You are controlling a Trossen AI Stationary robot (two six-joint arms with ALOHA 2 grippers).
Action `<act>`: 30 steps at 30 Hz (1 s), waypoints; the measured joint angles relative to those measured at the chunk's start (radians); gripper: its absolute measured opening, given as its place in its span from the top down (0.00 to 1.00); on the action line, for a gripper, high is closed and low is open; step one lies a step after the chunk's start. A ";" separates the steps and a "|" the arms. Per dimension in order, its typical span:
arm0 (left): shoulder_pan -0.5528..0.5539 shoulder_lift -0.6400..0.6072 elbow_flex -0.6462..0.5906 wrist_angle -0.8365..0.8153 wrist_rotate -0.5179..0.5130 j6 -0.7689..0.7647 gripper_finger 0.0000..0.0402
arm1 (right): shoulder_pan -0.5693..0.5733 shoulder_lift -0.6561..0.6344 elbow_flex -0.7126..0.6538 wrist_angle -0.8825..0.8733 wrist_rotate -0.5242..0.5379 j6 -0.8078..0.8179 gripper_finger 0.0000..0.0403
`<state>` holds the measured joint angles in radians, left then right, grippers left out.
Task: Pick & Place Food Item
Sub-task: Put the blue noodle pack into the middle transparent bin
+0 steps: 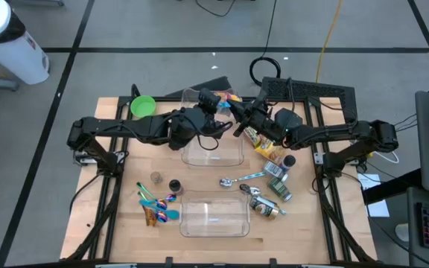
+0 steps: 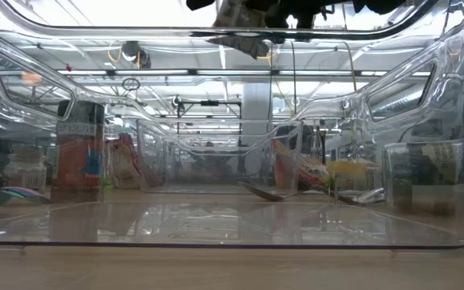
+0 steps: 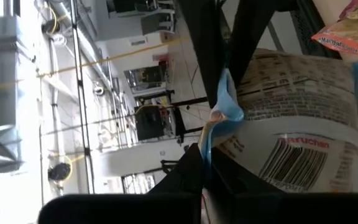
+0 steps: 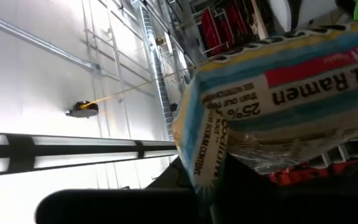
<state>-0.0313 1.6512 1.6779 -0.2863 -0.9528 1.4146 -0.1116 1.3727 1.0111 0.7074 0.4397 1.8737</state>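
Wooden table (image 1: 110, 223): L gripper (image 1: 216, 100) & R gripper (image 1: 233, 104), jaws both clamped on ramen packet (image 4: 278, 106), apparently mid-handover above clear bin (image 1: 199, 156).

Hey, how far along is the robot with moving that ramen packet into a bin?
Done: the ramen packet is off the table, pinched by both the left gripper and the right gripper, which meet above the far clear bin. In hand: what looks like a handover between the arms. Left: one gripper must let go and the packet be set down; the near clear bin looks empty.
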 joint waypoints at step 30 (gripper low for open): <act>0.208 -0.216 0.000 -0.307 0.566 -1.205 0.76 | -0.178 0.000 0.002 -0.058 -0.379 -0.192 1.00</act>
<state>0.1768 1.4350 1.6775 -0.5937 -0.3873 0.2091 -0.2893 1.3727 1.0126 0.6499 0.0603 1.6819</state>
